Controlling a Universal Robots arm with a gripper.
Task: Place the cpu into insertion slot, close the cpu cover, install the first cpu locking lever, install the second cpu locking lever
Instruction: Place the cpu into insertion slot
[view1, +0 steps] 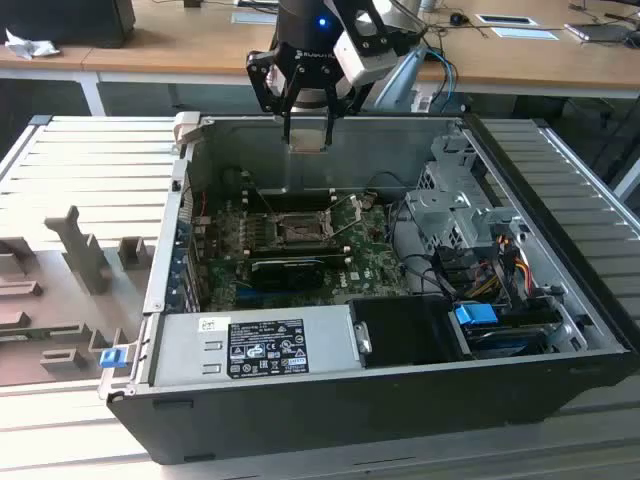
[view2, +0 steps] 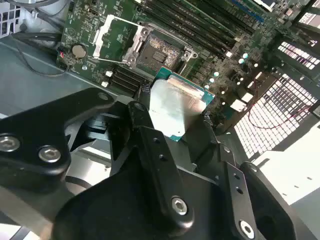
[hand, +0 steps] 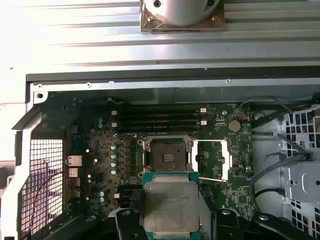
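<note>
The gripper hangs above the motherboard in the open computer case, with its fingers clamped on opposite edges of the cpu. This edge grip appears to keep the underside clear for seating. The insertion slot lies bare on the motherboard below, well apart from the chip. The cpu cover is swung open beside it, so the opening is unobstructed

We see the gripper hold the cpu over the green board. The slot is bare, its cover open beside it.
</note>
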